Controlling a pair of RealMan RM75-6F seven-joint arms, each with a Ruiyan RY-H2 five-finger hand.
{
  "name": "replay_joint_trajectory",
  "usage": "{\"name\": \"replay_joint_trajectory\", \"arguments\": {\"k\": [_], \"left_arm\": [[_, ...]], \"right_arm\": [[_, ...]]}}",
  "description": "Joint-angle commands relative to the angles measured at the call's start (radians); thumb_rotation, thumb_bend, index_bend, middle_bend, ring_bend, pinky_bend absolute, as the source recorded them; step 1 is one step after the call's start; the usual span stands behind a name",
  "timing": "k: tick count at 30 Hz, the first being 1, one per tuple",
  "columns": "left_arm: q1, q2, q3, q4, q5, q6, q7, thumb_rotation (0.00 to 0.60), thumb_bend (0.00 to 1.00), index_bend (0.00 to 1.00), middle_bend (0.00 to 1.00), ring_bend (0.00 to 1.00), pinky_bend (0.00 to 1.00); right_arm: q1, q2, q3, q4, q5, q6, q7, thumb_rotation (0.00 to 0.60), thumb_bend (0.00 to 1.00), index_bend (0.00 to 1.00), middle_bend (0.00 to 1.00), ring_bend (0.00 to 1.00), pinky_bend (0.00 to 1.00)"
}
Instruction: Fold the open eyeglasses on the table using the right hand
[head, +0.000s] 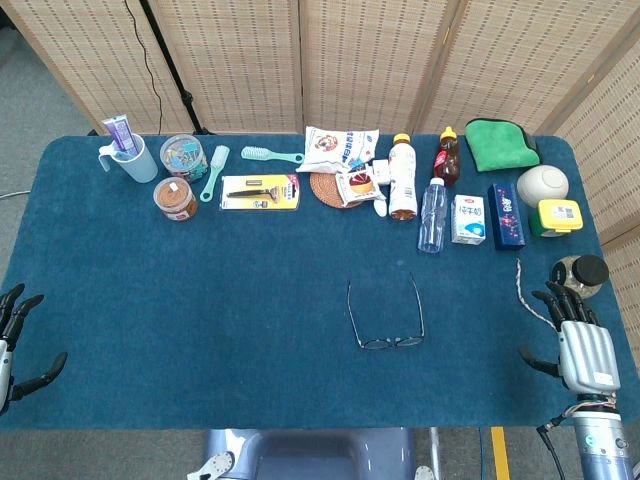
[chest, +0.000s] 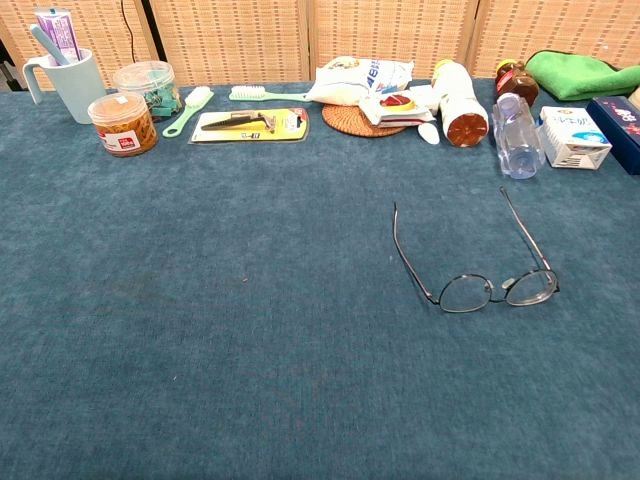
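Note:
Thin dark-framed eyeglasses (head: 386, 320) (chest: 480, 270) lie open on the blue tablecloth near the table's middle, lenses toward the front edge and both temples pointing to the back. My right hand (head: 578, 338) hovers over the table's front right, well to the right of the glasses, its fingers spread and holding nothing. At the far left edge my left hand (head: 12, 345) is partly in view with its fingers apart and nothing in it. Neither hand shows in the chest view.
A row of items lines the back: a cup with toothpaste (head: 128, 152), jars (head: 176, 198), brushes, a razor pack (head: 260, 191), snack bags (head: 340, 150), bottles (head: 403, 178), a water bottle (head: 431, 216), boxes (head: 506, 215), a green cloth (head: 502, 142). A dark-lidded jar (head: 580, 274) stands just behind my right hand.

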Motion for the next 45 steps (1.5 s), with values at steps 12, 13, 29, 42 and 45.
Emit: {"name": "replay_joint_trajectory", "arguments": {"k": [12,13,29,42,45], "left_arm": [[0.005,0.004,0.004,-0.003,0.004,0.007,0.0,0.54,0.26,0.16,0.05,0.02,0.0],[0.005,0.004,0.003,-0.003,0.004,0.007,-0.001,0.539,0.26,0.16,0.05,0.02,0.0],[0.001,0.013,-0.006,-0.01,0.003,0.012,0.011,0.54,0.26,0.16,0.05,0.02,0.0],[-0.002,0.014,-0.009,-0.005,-0.012,0.003,0.013,0.541,0.26,0.16,0.05,0.02,0.0],[-0.002,0.014,-0.008,-0.003,-0.015,0.0,0.012,0.54,0.25,0.16,0.05,0.02,0.0]], "right_arm": [[0.001,-0.001,-0.001,0.006,-0.004,-0.002,0.011,0.6,0.22,0.21,0.12,0.1,0.17],[0.001,-0.002,-0.001,0.006,-0.004,-0.001,0.012,0.6,0.22,0.21,0.12,0.1,0.17],[0.013,-0.004,-0.007,0.011,-0.018,-0.025,0.029,0.6,0.22,0.2,0.12,0.1,0.17],[0.072,-0.021,-0.008,-0.008,-0.033,-0.113,0.046,0.6,0.13,0.19,0.1,0.09,0.18],[0.091,-0.034,-0.003,-0.017,-0.024,-0.138,0.048,0.6,0.03,0.19,0.09,0.09,0.17]]}}
